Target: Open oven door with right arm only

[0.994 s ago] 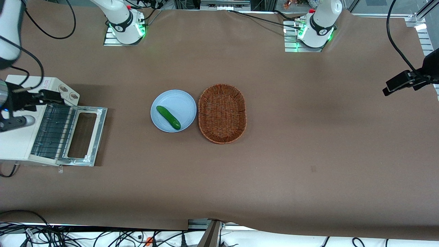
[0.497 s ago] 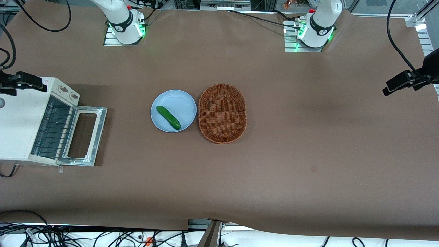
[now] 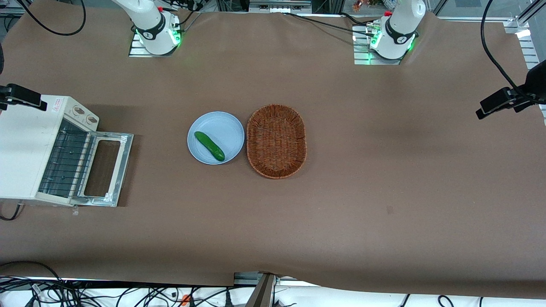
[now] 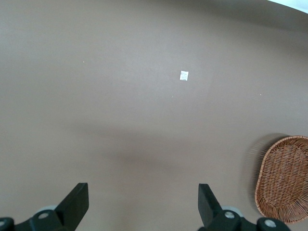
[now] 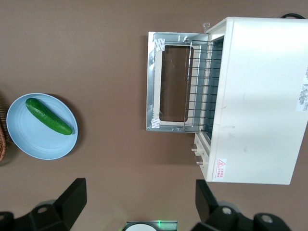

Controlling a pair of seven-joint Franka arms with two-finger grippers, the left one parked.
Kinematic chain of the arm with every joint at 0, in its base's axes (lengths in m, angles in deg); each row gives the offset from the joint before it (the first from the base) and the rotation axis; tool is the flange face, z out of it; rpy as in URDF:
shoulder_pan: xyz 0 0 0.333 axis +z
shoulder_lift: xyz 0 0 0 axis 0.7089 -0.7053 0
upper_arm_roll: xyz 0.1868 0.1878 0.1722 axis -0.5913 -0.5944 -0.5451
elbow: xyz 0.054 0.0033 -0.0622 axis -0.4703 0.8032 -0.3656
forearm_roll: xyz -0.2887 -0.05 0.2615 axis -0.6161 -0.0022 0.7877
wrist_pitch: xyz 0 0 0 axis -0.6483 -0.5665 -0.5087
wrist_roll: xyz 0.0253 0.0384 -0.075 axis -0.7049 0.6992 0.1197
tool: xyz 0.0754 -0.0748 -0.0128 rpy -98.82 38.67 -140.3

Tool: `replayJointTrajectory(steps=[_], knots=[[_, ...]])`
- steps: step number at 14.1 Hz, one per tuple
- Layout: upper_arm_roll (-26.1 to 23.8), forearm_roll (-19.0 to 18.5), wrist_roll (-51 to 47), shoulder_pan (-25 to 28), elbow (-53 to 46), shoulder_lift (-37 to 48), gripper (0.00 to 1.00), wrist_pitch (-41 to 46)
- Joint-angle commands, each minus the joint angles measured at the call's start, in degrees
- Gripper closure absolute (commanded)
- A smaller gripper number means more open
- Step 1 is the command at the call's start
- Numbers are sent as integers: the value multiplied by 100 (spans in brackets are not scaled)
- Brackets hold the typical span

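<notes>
The flat silver-grey glass-windowed oven door (image 3: 106, 169) is lying fully open, pointing toward the pale-blue round plate (image 3: 216, 137). The black gripper (image 5: 137, 207) is hovering high above, fingers (image 5: 73, 195) spread apart.

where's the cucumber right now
The cucumber lies on the blue plate, mid-table beside the wicker basket; the open gripper hangs high above the oven.

White oven (image 3: 25, 147), silver door (image 3: 106, 169), green cucumber (image 3: 209, 146), pale blue plate (image 3: 222, 123), brown woven basket (image 3: 276, 140)

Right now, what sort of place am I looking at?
Probably a robotics lab: arm bases bolted to a brown-covered table, loose cables, a toaster oven with its oven door open. The open gripper hangs above it.
</notes>
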Motion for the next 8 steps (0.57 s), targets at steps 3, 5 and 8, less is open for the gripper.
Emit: replayJointTrajectory(steps=[3,5,8], knots=[[-76,-111,-50,-6,-45,102,0,-161],[-85,-85,-59,-6,-45,102,0,-161],[-85,-84,-76,-6,-36,102,0,-153]])
